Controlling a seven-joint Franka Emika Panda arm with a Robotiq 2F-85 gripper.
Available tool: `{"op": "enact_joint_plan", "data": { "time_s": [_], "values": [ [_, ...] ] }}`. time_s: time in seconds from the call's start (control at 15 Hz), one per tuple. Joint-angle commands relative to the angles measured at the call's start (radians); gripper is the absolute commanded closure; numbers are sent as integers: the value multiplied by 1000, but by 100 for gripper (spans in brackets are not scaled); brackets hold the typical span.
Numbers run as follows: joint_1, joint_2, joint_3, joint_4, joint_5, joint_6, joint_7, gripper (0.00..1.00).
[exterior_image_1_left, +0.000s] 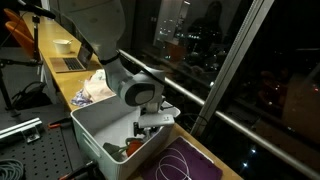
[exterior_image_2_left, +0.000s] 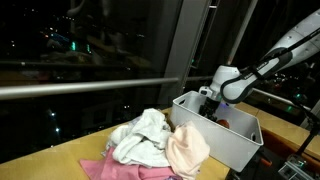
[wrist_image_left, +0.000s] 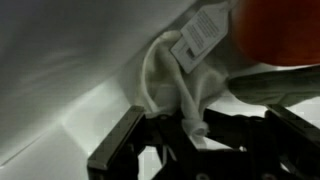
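Claw (wrist_image_left: 190, 128) clamped shut on a white cloth (wrist_image_left: 178, 75) inside the bin (exterior_image_1_left: 92, 125).
An orange item (wrist_image_left: 285, 25) lies just beside the cloth, with the bin walls close around the claw; a clothes pile (exterior_image_2_left: 150, 140) sits on the surface (exterior_image_2_left: 40, 160) just outside the bin.

This looked like a research lab in an office building: a metal bench top (exterior_image_1_left: 30, 140) drilled with a grid of holes stood beside a long wooden counter (exterior_image_1_left: 55, 78) carrying a laptop (exterior_image_1_left: 68, 63), and cables (exterior_image_1_left: 12, 165) lay loose (as they do around test rigs). Tall glass windows (exterior_image_2_left: 90, 45) behind a steel rail (exterior_image_2_left: 70, 89) showed city lights at night.
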Motion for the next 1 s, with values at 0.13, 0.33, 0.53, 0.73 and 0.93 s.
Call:
{"op": "enact_joint_plan", "data": {
  "time_s": [0.13,0.33,0.53,0.73,0.93],
  "values": [
    [-49,-305,13,-210,24,-17,-26,100],
    [-53,-470,24,-291,84,-28,-30,100],
    [-22,-635,42,-349,224,-78,-65,100],
    [80,-775,39,-390,262,-131,-31,100],
    [203,-854,68,-399,234,-182,55,100]
  ]
}}
